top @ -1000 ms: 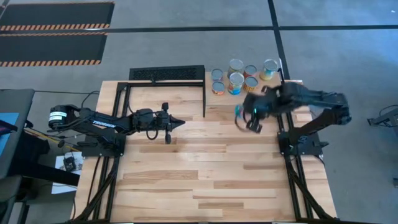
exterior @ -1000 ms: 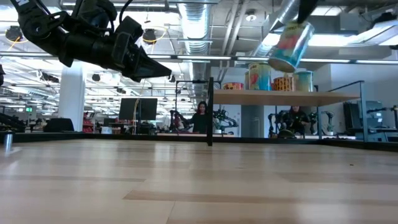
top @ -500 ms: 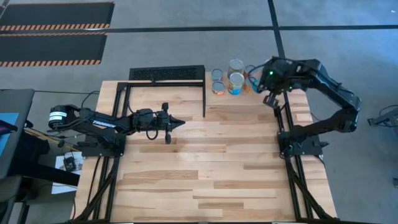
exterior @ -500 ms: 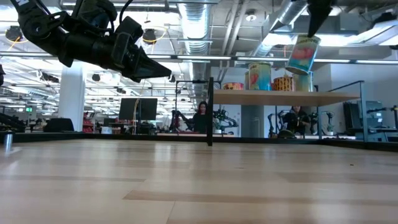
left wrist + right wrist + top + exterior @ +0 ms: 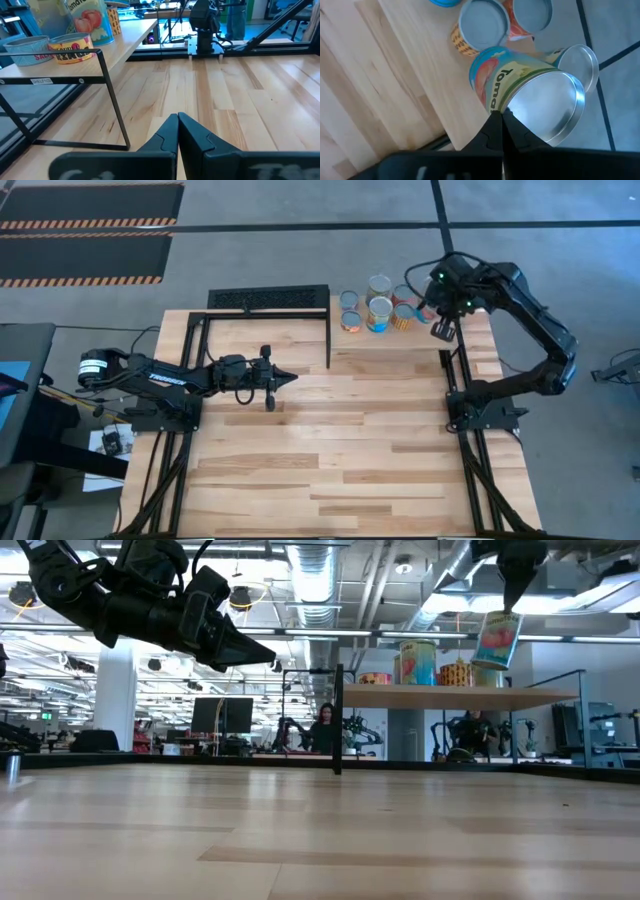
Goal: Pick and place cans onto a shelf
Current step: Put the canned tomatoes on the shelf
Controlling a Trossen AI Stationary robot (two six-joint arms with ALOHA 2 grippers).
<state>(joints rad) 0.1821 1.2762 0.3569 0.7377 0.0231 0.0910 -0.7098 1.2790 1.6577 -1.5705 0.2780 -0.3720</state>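
Observation:
My right gripper is at the table's far right, shut on a can with a blue and green tomato label. In the low view this can hangs tilted just above the pale shelf. Several other cans stand upright on their bases on the shelf: a tall blue one, a yellow one and a low orange one. From above they form a cluster. My left gripper is shut and empty, above the table's left middle. My right gripper pinches the rim of the can's silver end between its two fingers, coming from above and pointing down. The can hangs below the fingers, tilted and clear of the shelf board and of the other cans.
A black wire rack and its thin black posts stand at the table's far middle, left of the shelf. The post also shows in the left wrist view. The right arm's base stands at the right edge. People show in the room behind.
My right gripper has carried the can from over the table toward the far right, over the shelf and beside the standing cans. The can has swung from a strong tilt to nearly upright and sunk a little toward the shelf. The gripper has stayed shut on it.

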